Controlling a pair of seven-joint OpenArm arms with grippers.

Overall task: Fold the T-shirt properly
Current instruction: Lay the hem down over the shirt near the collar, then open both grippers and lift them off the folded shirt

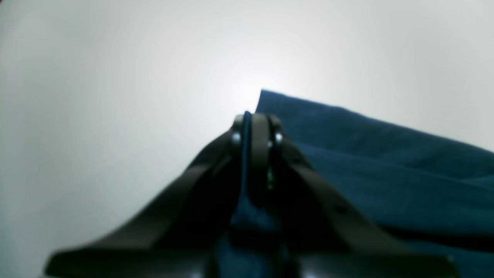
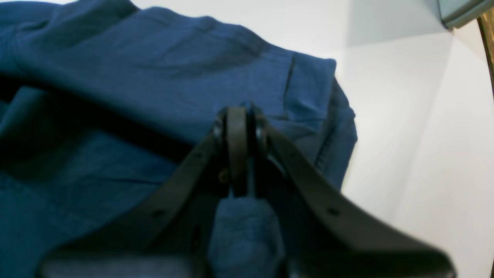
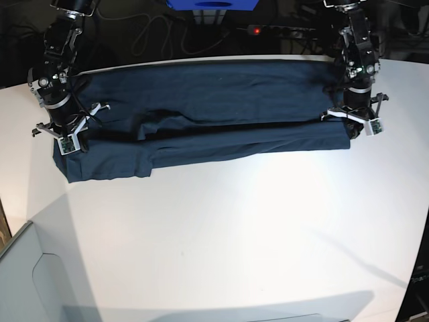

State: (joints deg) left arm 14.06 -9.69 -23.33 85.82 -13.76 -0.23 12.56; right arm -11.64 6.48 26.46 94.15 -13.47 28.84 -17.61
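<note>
1. Nearest you in the base view, the white counter (image 3: 221, 228) lies bare across the front.
2. Beyond it, the T-shirt (image 3: 221, 107) stretches in a long dark-blue band across the far part of the counter, with a fold line running along its length and its lower-left corner reaching closest to you.
3. At the band's left end, your right end effector (image 2: 241, 116) has its jaws pressed together on a pinch of the T-shirt (image 2: 154, 77); cloth shows between the fingers in the right wrist view.
4. At the band's right end, your left end effector (image 1: 254, 123) is likewise clamped on the T-shirt (image 1: 386, 173), with a thin blue edge caught between its tips.
5. Farthest back, cables (image 3: 154, 33) and a blue box (image 3: 213, 4) sit behind the counter.
</note>
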